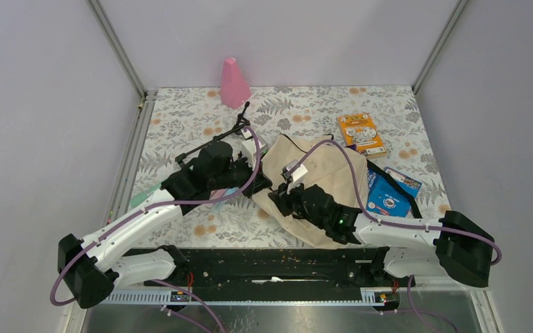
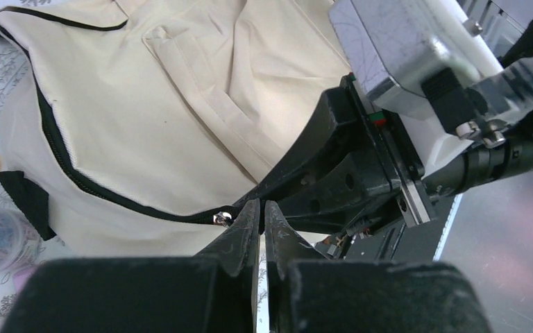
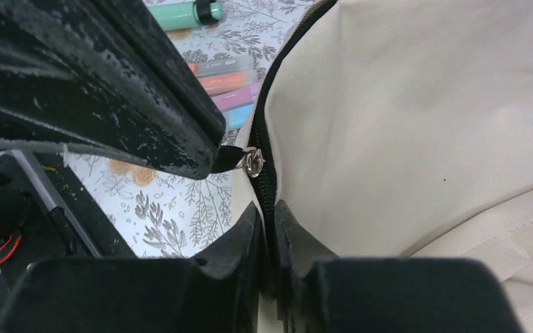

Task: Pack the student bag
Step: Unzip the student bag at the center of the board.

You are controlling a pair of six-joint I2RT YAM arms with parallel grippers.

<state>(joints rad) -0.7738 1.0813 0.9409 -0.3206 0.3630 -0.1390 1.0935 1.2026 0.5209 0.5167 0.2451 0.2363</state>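
Cream cloth, soft, light and limp, I judged: the student bag lay on the desk under both jaws. Your right jaws were pressed on its zipper seam; just beyond their tips your left jaws pinched the zip pull. Seam and tab likely gave you the surest holds.
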